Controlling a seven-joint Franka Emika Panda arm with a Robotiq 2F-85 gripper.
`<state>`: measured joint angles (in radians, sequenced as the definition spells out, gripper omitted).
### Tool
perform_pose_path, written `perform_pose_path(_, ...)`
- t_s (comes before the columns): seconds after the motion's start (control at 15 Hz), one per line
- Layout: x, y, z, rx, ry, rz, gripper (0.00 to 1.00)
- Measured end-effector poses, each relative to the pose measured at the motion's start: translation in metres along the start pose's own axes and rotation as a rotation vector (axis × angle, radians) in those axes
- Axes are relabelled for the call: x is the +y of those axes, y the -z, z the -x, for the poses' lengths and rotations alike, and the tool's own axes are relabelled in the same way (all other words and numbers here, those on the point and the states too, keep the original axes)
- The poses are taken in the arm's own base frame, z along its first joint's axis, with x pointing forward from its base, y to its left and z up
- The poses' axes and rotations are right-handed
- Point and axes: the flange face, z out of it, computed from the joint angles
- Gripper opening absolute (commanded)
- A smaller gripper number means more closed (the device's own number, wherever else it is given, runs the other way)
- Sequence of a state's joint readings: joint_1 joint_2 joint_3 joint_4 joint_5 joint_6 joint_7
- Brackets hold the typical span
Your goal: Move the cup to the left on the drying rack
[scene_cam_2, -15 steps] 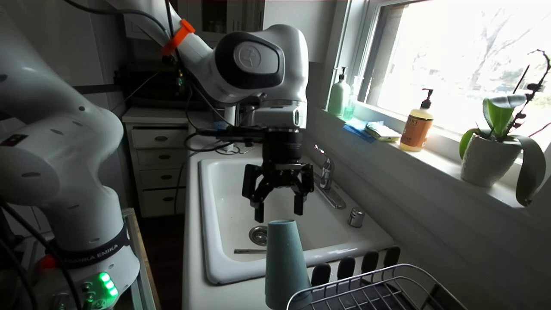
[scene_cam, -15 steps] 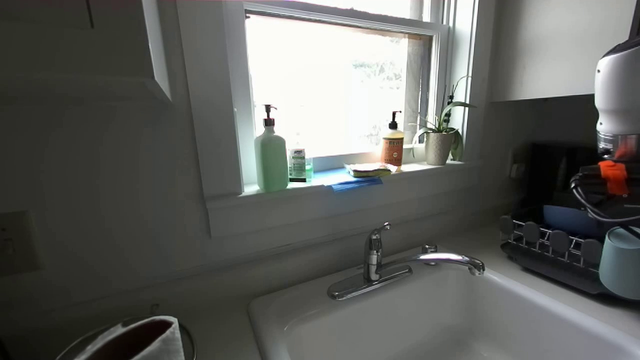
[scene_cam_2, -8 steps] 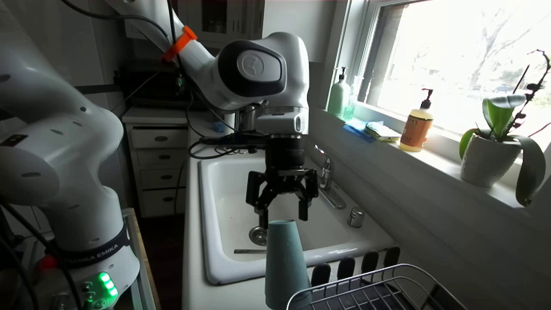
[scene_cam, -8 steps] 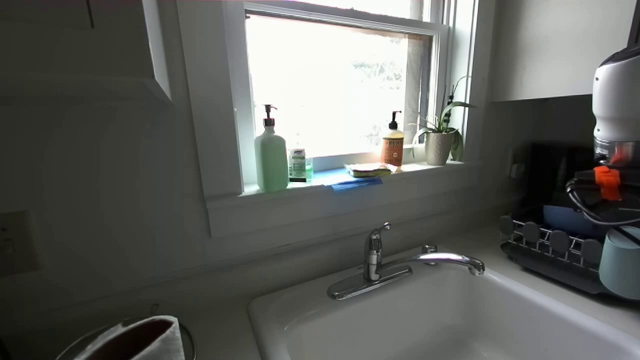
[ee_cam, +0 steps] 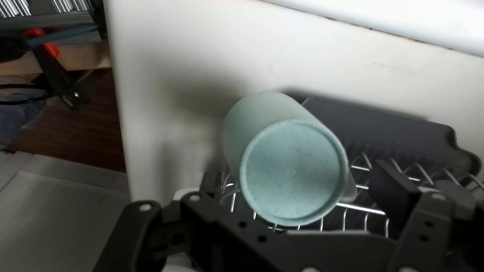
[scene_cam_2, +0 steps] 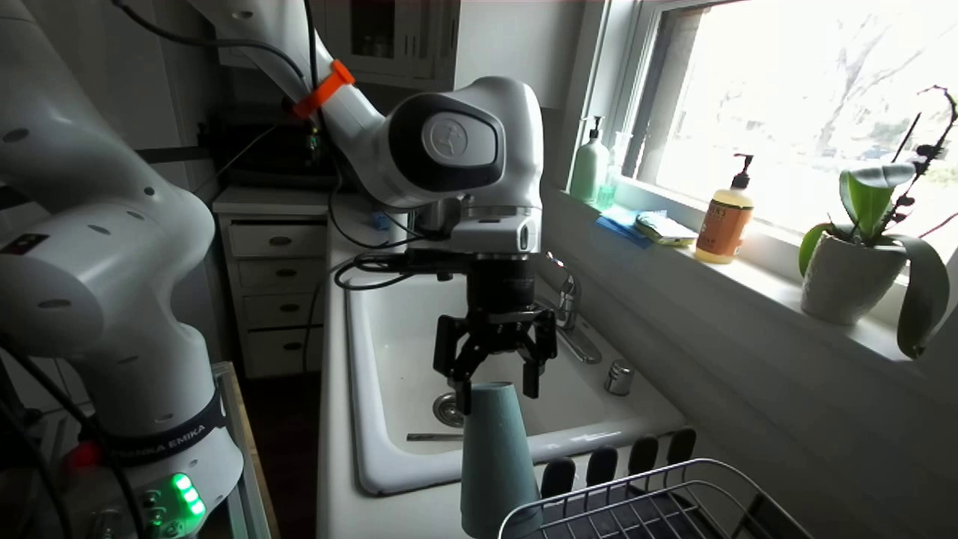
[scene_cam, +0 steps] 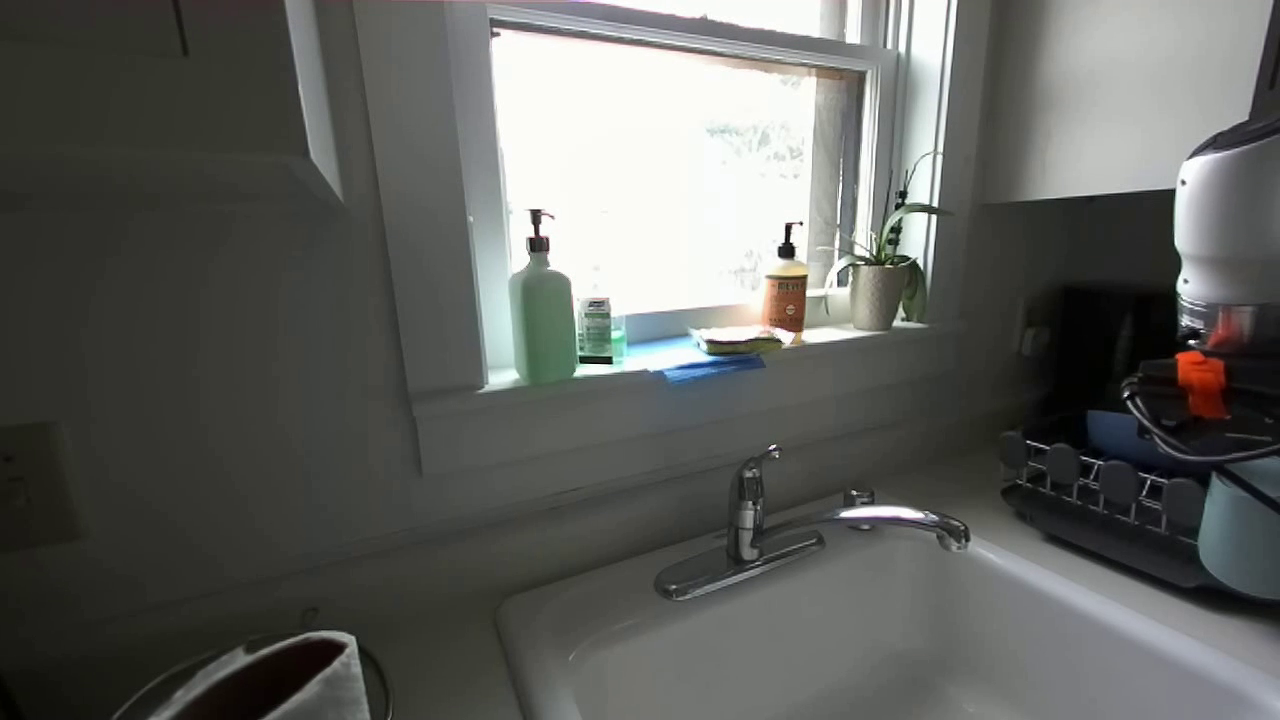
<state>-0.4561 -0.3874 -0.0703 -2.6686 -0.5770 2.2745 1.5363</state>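
Observation:
The cup [scene_cam_2: 495, 464] is a pale blue-green tapered tumbler, upside down at the sink-side corner of the drying rack [scene_cam_2: 651, 516]. In an exterior view the cup [scene_cam: 1235, 540] is cut by the frame edge beside the rack [scene_cam: 1100, 540]. My gripper [scene_cam_2: 497, 394] is open and empty, pointing down, its fingertips around the height of the cup's top. In the wrist view the cup's round base [ee_cam: 293, 173] lies between the spread fingers of the gripper [ee_cam: 302, 183], nearer the left finger. Touching cannot be told. What the cup rests on is hidden.
The white sink [scene_cam_2: 367, 389] lies beyond the cup, with the faucet [scene_cam_2: 569, 299] at its wall side. Dark rounded prongs [scene_cam_2: 601, 466] line the rack's sink side. A blue item [scene_cam: 1140, 440] sits in the rack. Soap bottles [scene_cam_2: 724, 224] and a potted plant [scene_cam_2: 853, 277] stand on the sill.
My gripper has come down and slightly right in an exterior view, its fingertips now reaching the cup's top. The fingers stay spread. The cup and rack have not moved.

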Motion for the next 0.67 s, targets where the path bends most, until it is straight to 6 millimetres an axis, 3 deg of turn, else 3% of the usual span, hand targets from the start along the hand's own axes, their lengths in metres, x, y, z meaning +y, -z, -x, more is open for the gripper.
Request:
perform_pose_path(0.13,0.001,-0.006,-0.001,-0.007,-0.003,0.012,0.95)
perform_pose_path(0.2,0.001,-0.008,-0.002,-0.009,-0.005,0.017,0.73)
perform_pose_path(0.33,0.003,-0.011,-0.005,-0.014,-0.012,0.025,0.67)
perform_pose_path(0.53,0.005,-0.013,-0.011,-0.015,-0.022,0.027,0.46)
perform_pose_path(0.67,0.004,-0.012,-0.011,-0.014,-0.022,0.026,0.46)
